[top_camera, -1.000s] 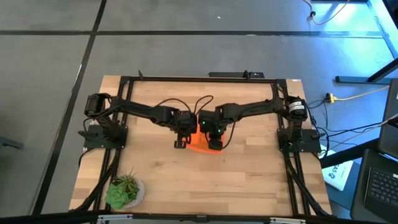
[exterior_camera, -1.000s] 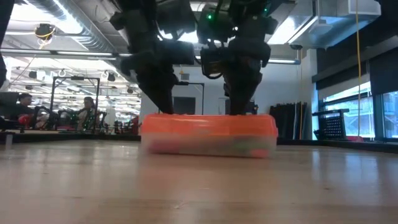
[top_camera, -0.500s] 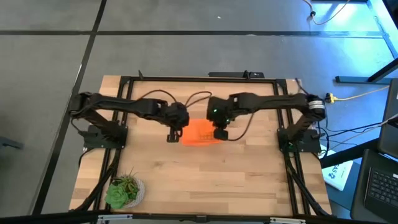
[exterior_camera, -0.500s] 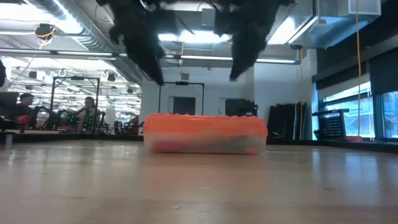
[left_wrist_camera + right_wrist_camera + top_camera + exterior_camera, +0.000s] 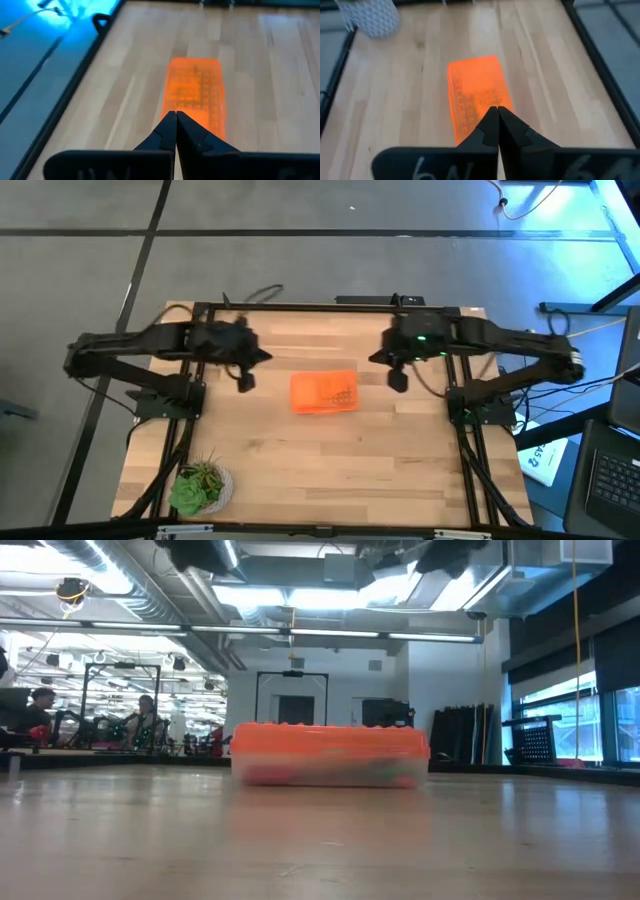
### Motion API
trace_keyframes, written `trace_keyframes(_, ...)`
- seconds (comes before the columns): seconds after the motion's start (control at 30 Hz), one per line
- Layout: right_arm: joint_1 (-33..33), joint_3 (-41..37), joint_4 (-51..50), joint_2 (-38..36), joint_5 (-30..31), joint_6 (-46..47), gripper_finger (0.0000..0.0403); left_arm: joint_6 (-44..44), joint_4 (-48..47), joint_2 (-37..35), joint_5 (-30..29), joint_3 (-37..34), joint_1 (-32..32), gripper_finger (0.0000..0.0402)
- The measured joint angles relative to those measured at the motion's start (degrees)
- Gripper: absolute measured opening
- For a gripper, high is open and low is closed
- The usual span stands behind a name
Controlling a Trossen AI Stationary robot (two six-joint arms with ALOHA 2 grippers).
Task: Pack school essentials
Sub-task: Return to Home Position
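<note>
Box: the box (image 5: 323,392) lies flat at mid-table, a rounded rectangle with clear plastic walls and a shut orange lid (image 5: 477,92) studded with rows of small bumps.
Axis: its long side runs across the table from my left arm toward my right, one short end facing each.
Contents: only blurred colours show through the wall.
Left arm: my left gripper (image 5: 245,380) hangs off the box's left end, apart from it, fingers pressed together on nothing.
Right arm: my right gripper (image 5: 398,379) hangs off the right end, fingers likewise closed and empty.
Table: the table (image 5: 300,470) is pale planked wood inside a black frame.
Plant: a spiky green plant (image 5: 200,485) in a white patterned pot stands at a corner on my left arm's side, well apart from the box.
</note>
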Motion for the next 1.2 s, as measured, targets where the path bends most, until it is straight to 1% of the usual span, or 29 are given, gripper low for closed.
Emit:
trace_keyframes(0.13, -1.1, -9.0, 6.3, -9.4, -1.3, 2.1, 0.0000, -4.0, 0.1, -8.6, -1.6, -3.8, 0.0, 0.0000)
trace_keyframes(0.27, -3.3, -17.9, 13.8, -18.4, -4.8, 4.2, 0.0000, -7.6, 1.6, -18.5, -2.3, -9.3, -0.1, 0.0000)
trace_keyframes(0.4, -5.4, -25.4, 19.3, -26.0, -7.8, 6.2, 0.0000, -10.1, 6.2, -29.2, -3.1, -16.1, -0.1, 0.0000)
trace_keyframes(0.5, -6.2, -29.2, 22.4, -30.8, -8.4, 7.3, 0.0000, -11.0, 10.0, -37.0, -3.2, -20.9, -0.1, 0.0000)
trace_keyframes(0.6, -6.6, -32.3, 22.9, -35.3, -8.5, 8.0, 0.0000, -11.3, 11.5, -43.8, -3.1, -24.5, -0.1, 0.0000)
trace_keyframes(0.83, -6.6, -38.2, 24.4, -45.9, -8.4, 10.7, 0.0000, -11.6, 11.6, -56.5, -3.1, -28.3, -0.1, 0.0000)
trace_keyframes(0.87, -6.6, -38.8, 24.3, -47.5, -8.4, 10.7, 0.0000, -11.6, 11.8, -57.6, -3.2, -28.6, -0.1, 0.0000)
trace_keyframes(0.97, -6.7, -40.8, 24.3, -52.3, -8.2, 10.7, 0.0000, -10.9, 10.6, -57.3, -3.4, -28.3, -0.1, 0.0000)
trace_keyframes(1.03, -6.7, -42.1, 24.4, -55.6, -7.8, 10.9, 0.0000, -10.0, 12.3, -57.1, -3.4, -28.0, -0.1, 0.0000)
trace_keyframes(1.2, -6.7, -45.2, 24.1, -63.9, -6.8, 11.1, 0.0000, -10.1, 11.4, -57.4, -3.9, -28.9, -0.1, 0.0000)
